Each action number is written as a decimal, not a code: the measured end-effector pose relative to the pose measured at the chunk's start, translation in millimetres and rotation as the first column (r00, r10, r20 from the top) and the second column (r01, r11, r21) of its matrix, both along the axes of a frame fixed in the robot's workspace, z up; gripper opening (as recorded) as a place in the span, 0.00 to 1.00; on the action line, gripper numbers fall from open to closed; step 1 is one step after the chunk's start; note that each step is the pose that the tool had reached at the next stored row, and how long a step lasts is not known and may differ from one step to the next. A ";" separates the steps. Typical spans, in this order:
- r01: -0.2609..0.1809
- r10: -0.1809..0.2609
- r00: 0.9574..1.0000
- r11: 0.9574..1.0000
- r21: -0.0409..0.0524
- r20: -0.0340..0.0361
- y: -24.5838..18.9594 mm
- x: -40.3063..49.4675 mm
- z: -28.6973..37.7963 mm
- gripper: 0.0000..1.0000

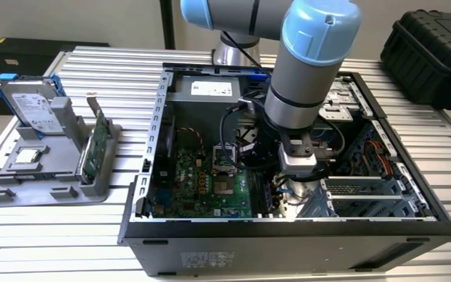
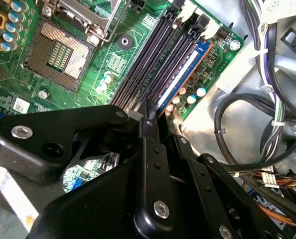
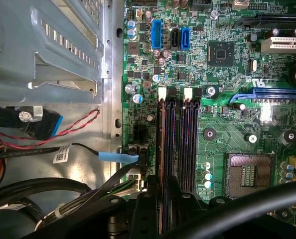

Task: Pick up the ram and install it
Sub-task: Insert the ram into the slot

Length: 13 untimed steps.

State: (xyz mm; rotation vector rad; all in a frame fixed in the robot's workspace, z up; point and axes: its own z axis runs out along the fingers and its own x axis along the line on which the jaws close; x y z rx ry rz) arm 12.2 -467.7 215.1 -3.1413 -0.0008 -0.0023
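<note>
- Four long memory slots (image 3: 175, 142) run side by side on the green motherboard (image 3: 227, 124), and the gripper (image 2: 155, 117) hangs right over their end, deep inside the open computer case (image 1: 151, 147).
- Blue and thin as a card, the ram (image 2: 182, 74) stands on edge in the outermost slot in the second wrist view — a pale stripe along its length.
- Fingers (image 2: 149, 127) are at the stick's near end; whether they pinch it, I cannot tell.
- Doing this well, I'd judge, means keeping the stick square to the slot and pressing straight down — evenly, no tilt.
- White latches (image 3: 162, 92) mark the slots' far ends.
</note>
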 end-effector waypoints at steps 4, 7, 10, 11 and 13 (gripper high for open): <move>0.000 0.000 1.000 1.000 0.003 0.000 0.0 0.0 10.3 1.00; 0.000 0.000 1.000 1.000 0.004 0.000 0.0 0.0 21.3 1.00; 0.000 0.000 1.000 1.000 0.005 0.000 0.0 0.0 30.0 1.00; 0.000 0.000 1.000 1.000 0.005 0.000 0.0 0.0 32.5 1.00; 0.001 -0.001 1.000 1.000 0.006 0.000 0.0 0.0 37.4 1.00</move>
